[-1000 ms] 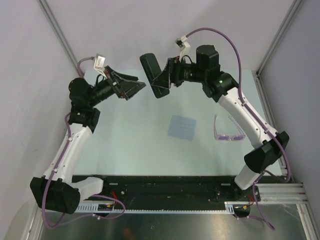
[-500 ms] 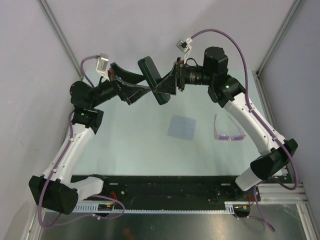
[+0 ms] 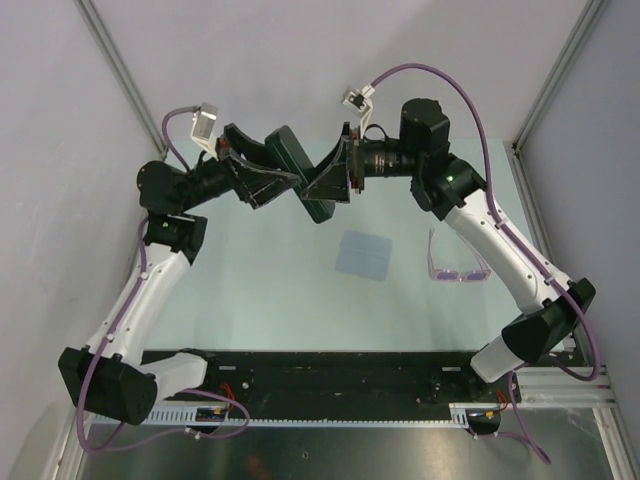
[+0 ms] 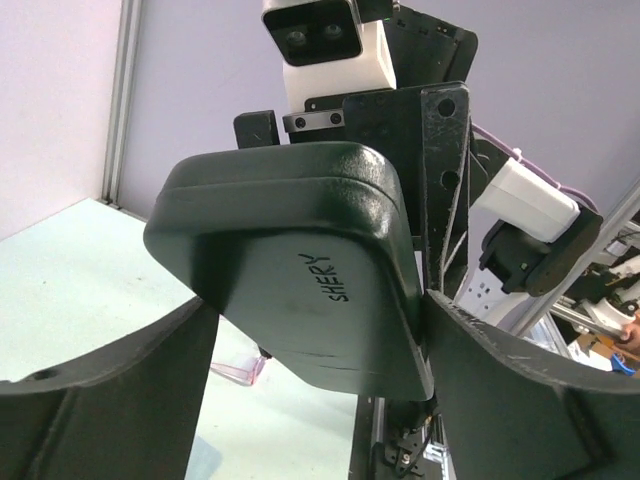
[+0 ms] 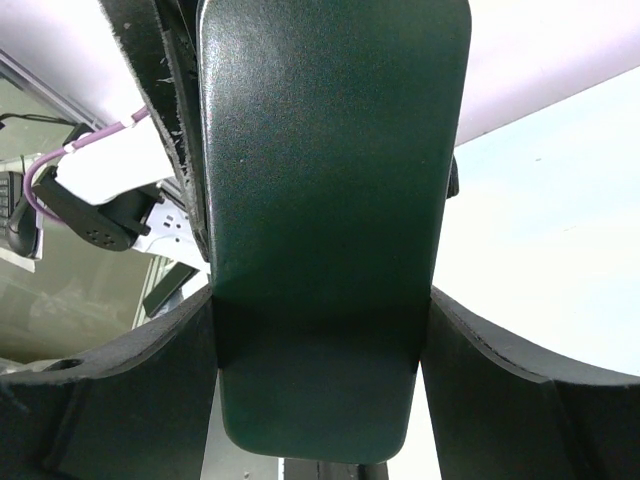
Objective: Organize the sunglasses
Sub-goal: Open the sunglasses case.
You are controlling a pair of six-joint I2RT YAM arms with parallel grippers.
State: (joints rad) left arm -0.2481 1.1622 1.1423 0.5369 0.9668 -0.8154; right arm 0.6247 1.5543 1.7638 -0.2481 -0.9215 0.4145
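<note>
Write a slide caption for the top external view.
The right gripper holds the black case aloft, left gripper straddling it; sunglasses and blue cloth lie on the table.

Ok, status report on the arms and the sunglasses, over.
Right gripper shut on black case, aloft. Left gripper straddles same case, grip unclear. Sunglasses untouched on table, beside blue cloth.
</note>
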